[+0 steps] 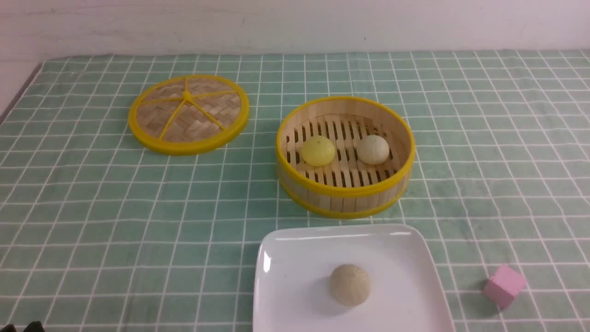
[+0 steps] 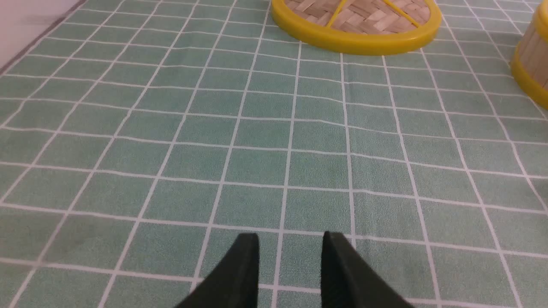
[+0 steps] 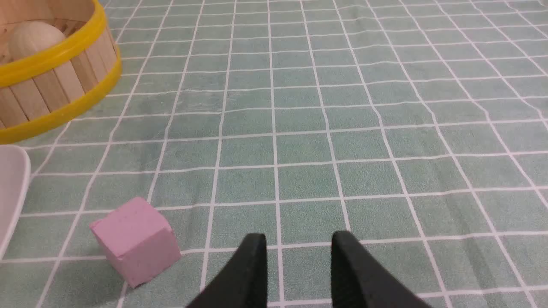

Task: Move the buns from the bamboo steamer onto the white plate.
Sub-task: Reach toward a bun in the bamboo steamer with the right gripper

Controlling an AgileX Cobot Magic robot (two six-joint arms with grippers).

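Observation:
The bamboo steamer stands mid-table with two buns inside: a pale yellow one on its left and a cream-beige one on its right. Nearer to me lies the white plate, carrying a greyer, faintly ridged bun. My left gripper hovers open over bare cloth, far to the left of the steamer, nothing between its fingers. My right gripper is open and empty too, over cloth to the right of the plate and steamer, where the cream bun peeks over the rim.
The flat woven steamer lid lies at the back left, also seen in the left wrist view. A pink cube sits right of the plate, close to my right gripper. A green checked cloth covers the table; a wall runs behind.

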